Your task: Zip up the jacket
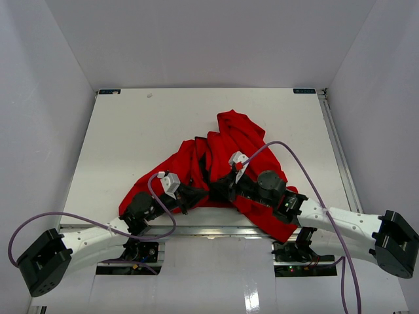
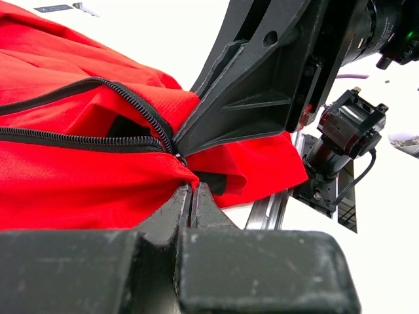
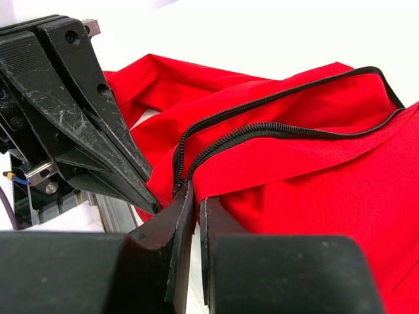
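Observation:
The red jacket (image 1: 226, 147) lies crumpled on the white table, its lower edge at the near side. Its dark zipper (image 3: 275, 127) is open, and the two rows of teeth meet at the bottom end (image 2: 171, 145). My left gripper (image 1: 196, 194) is shut on the red hem just below that end (image 2: 191, 188). My right gripper (image 1: 220, 189) is shut, pinching the jacket right where the zipper rows meet (image 3: 195, 191). The two grippers' tips almost touch. I cannot make out the slider itself.
The white table (image 1: 131, 131) ends in a metal rail (image 1: 216, 230) at the near edge, right under the grippers. Part of the jacket is under the right arm (image 1: 281, 226). Purple cables (image 1: 308, 176) loop over both arms. White walls enclose the table.

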`<state>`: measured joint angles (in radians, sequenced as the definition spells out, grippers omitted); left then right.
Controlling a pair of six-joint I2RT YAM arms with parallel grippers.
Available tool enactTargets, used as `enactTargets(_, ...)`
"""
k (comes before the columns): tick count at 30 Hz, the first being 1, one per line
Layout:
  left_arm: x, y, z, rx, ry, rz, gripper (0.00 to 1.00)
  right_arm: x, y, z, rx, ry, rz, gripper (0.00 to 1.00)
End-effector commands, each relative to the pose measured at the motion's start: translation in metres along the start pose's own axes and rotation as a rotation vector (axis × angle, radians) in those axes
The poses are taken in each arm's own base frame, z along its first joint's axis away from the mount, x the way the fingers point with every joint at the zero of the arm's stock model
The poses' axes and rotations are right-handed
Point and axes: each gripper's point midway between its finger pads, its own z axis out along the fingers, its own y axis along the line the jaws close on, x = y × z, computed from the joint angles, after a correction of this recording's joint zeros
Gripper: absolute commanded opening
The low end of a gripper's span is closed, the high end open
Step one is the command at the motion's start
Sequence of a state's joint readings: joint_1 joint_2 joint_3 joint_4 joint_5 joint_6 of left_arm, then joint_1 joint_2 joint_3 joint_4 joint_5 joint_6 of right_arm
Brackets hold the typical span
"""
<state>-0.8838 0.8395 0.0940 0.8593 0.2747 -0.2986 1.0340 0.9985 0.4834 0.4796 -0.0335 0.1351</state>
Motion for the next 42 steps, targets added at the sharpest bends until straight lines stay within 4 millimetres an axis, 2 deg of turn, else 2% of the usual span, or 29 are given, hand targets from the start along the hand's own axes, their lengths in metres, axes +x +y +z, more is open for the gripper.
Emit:
enactTargets(1, 0.013, -0.036, -0.005, 0.196, 0.073, -0.038, 0.00, -0.084, -0.010, 0.002, 0.055, -0.239, -0.048, 0.08)
enactTargets(10, 0.013, -0.042, -0.006, 0.243, 0.085, -0.044, 0.00, -0.102, -0.014, 0.003, 0.059, -0.269, -0.048, 0.08)
enactTargets(13, 0.013, -0.043, -0.006, 0.253, 0.086, -0.046, 0.00, -0.104, -0.009, 0.005, 0.027, -0.268, -0.051, 0.08)
enactTargets(16, 0.014, -0.041, -0.005, 0.244, 0.088, -0.052, 0.00, -0.097, -0.006, 0.006, 0.006, -0.251, -0.042, 0.08)
enactTargets(20, 0.009, -0.029, -0.002, 0.175, 0.073, -0.070, 0.00, -0.075, -0.003, 0.004, -0.020, -0.218, -0.019, 0.08)
enactTargets(21, 0.008, -0.025, -0.001, 0.151, 0.070, -0.075, 0.02, -0.071, -0.002, 0.003, -0.024, -0.213, -0.014, 0.08)
enactTargets(25, -0.001, -0.014, -0.001, 0.071, 0.031, -0.094, 0.29, -0.057, 0.000, 0.000, -0.039, -0.199, 0.001, 0.08)
enactTargets(29, -0.012, -0.005, -0.002, 0.008, -0.015, -0.108, 0.41, -0.047, 0.002, -0.002, -0.053, -0.188, 0.017, 0.08)
enactTargets(32, -0.019, -0.001, -0.002, -0.027, -0.045, -0.122, 0.47, -0.039, 0.003, -0.004, -0.059, -0.181, 0.029, 0.08)
enactTargets(37, -0.028, 0.004, -0.001, -0.061, -0.075, -0.133, 0.52, -0.031, 0.005, -0.006, -0.076, -0.175, 0.050, 0.08)
enactTargets(42, -0.021, 0.008, 0.006, -0.070, -0.036, -0.143, 0.52, -0.026, 0.007, -0.005, -0.087, -0.170, 0.064, 0.08)
